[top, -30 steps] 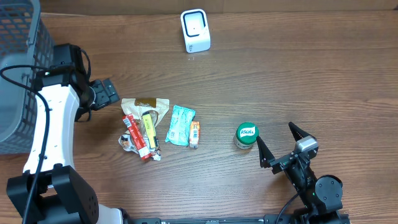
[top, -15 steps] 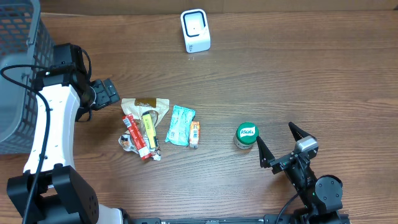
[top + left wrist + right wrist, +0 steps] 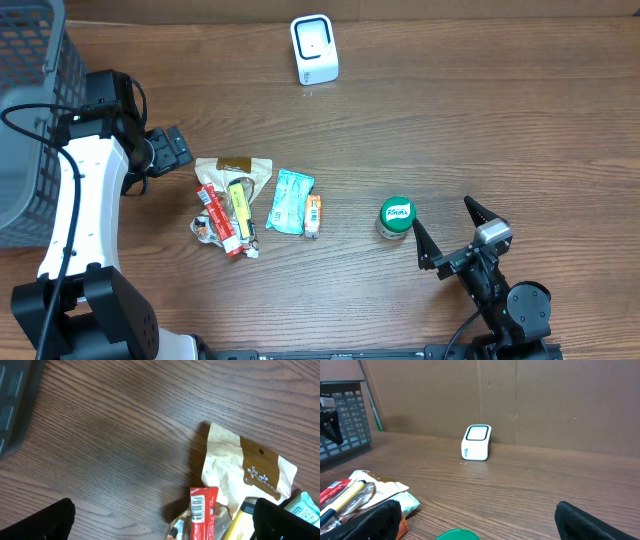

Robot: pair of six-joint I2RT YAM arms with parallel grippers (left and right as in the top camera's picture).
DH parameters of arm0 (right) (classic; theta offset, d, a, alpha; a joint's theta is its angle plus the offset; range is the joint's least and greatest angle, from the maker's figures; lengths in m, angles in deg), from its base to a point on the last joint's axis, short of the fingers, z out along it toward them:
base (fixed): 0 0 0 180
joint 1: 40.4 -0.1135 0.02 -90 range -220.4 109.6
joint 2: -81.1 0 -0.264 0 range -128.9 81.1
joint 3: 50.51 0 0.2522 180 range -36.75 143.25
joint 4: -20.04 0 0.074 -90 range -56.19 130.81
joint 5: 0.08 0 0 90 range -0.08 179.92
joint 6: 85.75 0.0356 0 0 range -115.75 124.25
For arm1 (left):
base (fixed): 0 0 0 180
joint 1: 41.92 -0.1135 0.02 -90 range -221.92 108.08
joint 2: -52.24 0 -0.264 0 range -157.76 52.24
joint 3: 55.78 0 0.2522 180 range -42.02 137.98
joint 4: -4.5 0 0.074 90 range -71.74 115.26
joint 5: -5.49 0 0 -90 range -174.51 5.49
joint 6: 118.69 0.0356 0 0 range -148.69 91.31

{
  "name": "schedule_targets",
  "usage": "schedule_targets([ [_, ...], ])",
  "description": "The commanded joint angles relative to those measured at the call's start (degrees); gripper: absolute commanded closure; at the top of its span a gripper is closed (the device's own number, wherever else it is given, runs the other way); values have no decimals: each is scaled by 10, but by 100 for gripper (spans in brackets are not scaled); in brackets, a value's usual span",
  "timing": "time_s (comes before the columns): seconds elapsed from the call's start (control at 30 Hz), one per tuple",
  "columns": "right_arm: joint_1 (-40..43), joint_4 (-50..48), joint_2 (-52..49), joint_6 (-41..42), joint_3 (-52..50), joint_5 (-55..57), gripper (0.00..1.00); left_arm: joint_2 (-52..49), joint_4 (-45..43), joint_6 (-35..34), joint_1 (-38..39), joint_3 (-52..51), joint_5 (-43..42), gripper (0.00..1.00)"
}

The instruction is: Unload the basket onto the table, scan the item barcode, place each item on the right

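Note:
A white barcode scanner (image 3: 314,48) stands at the back of the table, also in the right wrist view (image 3: 477,442). The items lie mid-table: a beige pouch (image 3: 235,172), a red bar (image 3: 218,218) whose barcode faces up (image 3: 200,509), a yellow stick (image 3: 241,203), a teal packet (image 3: 290,200), a small orange packet (image 3: 314,215) and a green-lidded jar (image 3: 396,217). My left gripper (image 3: 175,150) hangs open just left of the pouch, holding nothing (image 3: 165,522). My right gripper (image 3: 443,215) stands open right of the jar, whose lid (image 3: 457,535) shows low between its fingers.
A grey mesh basket (image 3: 30,110) fills the far left edge of the table. A cardboard wall (image 3: 545,400) rises behind the scanner. Bare wood (image 3: 500,120) lies between the scanner and the right arm.

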Motion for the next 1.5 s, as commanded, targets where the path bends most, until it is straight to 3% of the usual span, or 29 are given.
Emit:
schedule_targets([
  [0.0,2,-7,4,39,-4,0,0,2,2,11,1,12,-2,0],
  [0.5,2,69,0,60,174,47,0,2,2,11,1,12,-2,0],
  [0.87,2,213,-102,61,372,46,0,2,2,11,1,12,-2,0],
  [1.07,2,344,-230,61,517,46,0,2,2,11,1,12,-2,0],
  [1.3,1,655,-509,61,801,50,0,2,2,11,1,12,-2,0],
  [1.47,1,720,-660,61,871,-37,0,2,2,11,1,12,-2,0],
])
